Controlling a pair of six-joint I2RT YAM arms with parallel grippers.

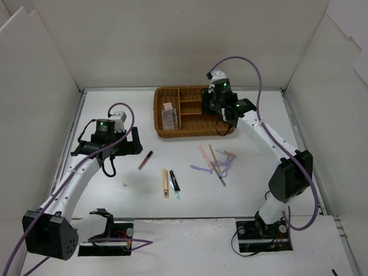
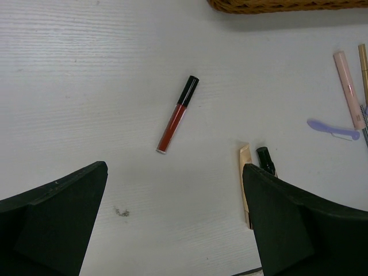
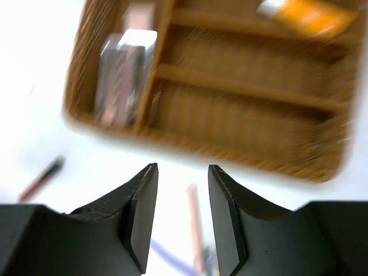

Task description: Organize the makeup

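The makeup lies loose on the white table: a red lip gloss (image 1: 145, 160) (image 2: 177, 114), a beige tube (image 1: 165, 183) (image 2: 246, 184), a black mascara (image 1: 174, 180) (image 2: 265, 160), a pink pencil (image 1: 205, 156) (image 3: 195, 224), a lilac tool (image 1: 201, 169) (image 2: 333, 130) and several thin sticks (image 1: 221, 167). Brown palettes (image 1: 168, 115) (image 3: 123, 75) and an orange tube (image 3: 307, 14) lie in the wicker tray (image 1: 192, 133). My left gripper (image 1: 138, 141) (image 2: 175, 230) is open and empty, left of the lip gloss. My right gripper (image 1: 227, 119) (image 3: 181, 218) is open and empty above the tray's front right part.
The wicker tray's rim shows in the left wrist view (image 2: 287, 6) and in the blurred right wrist view (image 3: 241, 152). White walls enclose the table on three sides. A small dark speck (image 2: 121, 213) lies on the table near the left gripper.
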